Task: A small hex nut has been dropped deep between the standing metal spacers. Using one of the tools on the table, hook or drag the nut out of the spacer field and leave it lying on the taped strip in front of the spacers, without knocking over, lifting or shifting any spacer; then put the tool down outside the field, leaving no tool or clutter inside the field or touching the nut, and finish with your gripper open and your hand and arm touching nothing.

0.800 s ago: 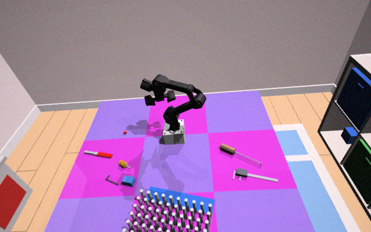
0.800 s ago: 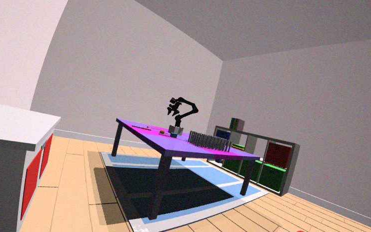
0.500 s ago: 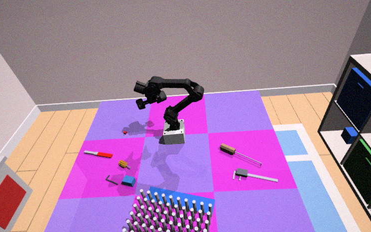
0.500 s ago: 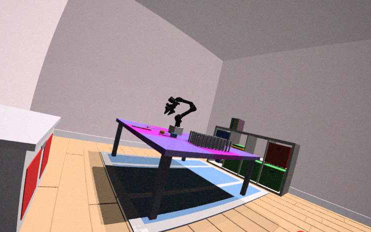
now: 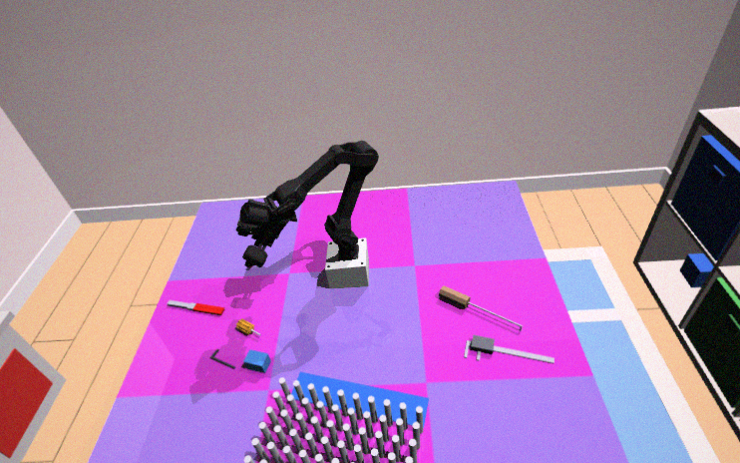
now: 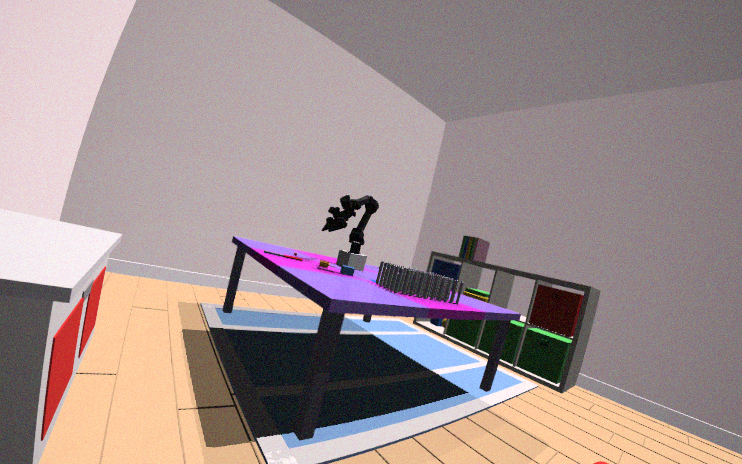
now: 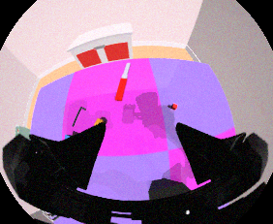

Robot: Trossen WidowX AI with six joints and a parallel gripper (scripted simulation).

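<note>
My gripper (image 5: 254, 257) (image 6: 326, 227) (image 7: 141, 126) is open and empty, raised above the table's left rear part. The metal spacers (image 5: 327, 425) (image 6: 420, 282) stand upright in a dense field, with the blue taped strip (image 5: 307, 378) along their robot-facing edge. I cannot see the nut. A wooden-handled tool (image 5: 453, 296) with a long thin rod lies on the right; its tip looks slightly bent. A black L-shaped key (image 5: 224, 362) (image 7: 76, 117) lies on the left. No tool shows inside the visible part of the field, whose near end is cut off in the top view.
A grey-headed caliper (image 5: 482, 344) lies on the right. On the left are a red-handled blade (image 5: 207, 309) (image 7: 121, 90), a stubby yellow screwdriver (image 5: 244, 326) (image 7: 99, 121) and a blue block (image 5: 256, 360) (image 6: 347, 269). A small red-and-black item (image 7: 174, 106) shows beyond the fingers.
</note>
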